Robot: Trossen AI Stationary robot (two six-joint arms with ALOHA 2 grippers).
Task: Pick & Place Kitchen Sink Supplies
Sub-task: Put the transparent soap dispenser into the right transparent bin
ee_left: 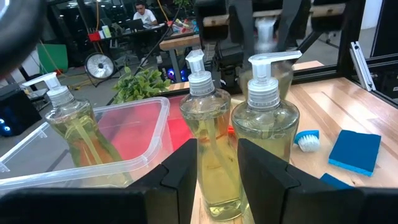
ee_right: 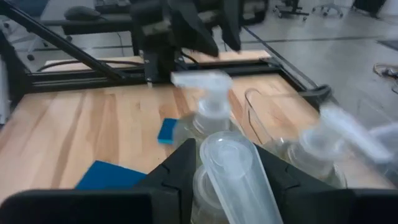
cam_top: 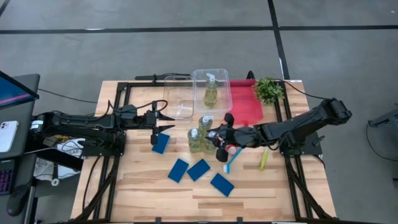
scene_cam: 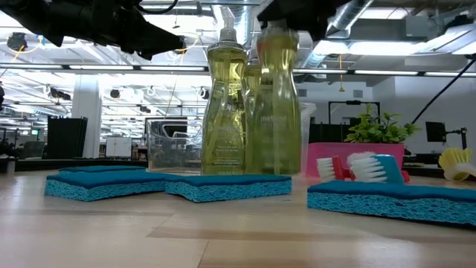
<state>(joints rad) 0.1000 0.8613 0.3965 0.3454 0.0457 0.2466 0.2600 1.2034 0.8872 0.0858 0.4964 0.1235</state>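
Observation:
Three clear pump bottles of yellow-green liquid stand close together at mid-table (cam_top: 196, 138); a fourth (cam_top: 211, 93) stands in a clear bin (cam_top: 198, 79). My right gripper (ee_right: 227, 155) reaches in from the right and is shut on one of the three (scene_cam: 279, 97). My left gripper (ee_left: 217, 168) hovers open left of the group, pointing at it, above a blue sponge (cam_top: 161, 143). Three more blue sponges (cam_top: 199, 169) lie flat nearer the front. The blue (cam_top: 234, 160), red (cam_top: 227, 149) and yellow-green (cam_top: 263, 159) brushes lie under and beside my right arm. My right gripper pinches the bottle at its pump top (ee_right: 231, 163), one finger on each side of the head. The fingers come nearly level from the table's right side. The bottle stands upright below them; whether its base is on the table I cannot tell.
A second clear bin (cam_top: 179, 99) stands left of the one with the bottle. A red tray (cam_top: 244, 102) and a small green plant (cam_top: 269, 91) sit at the far right. Bare wood lies along the front edge.

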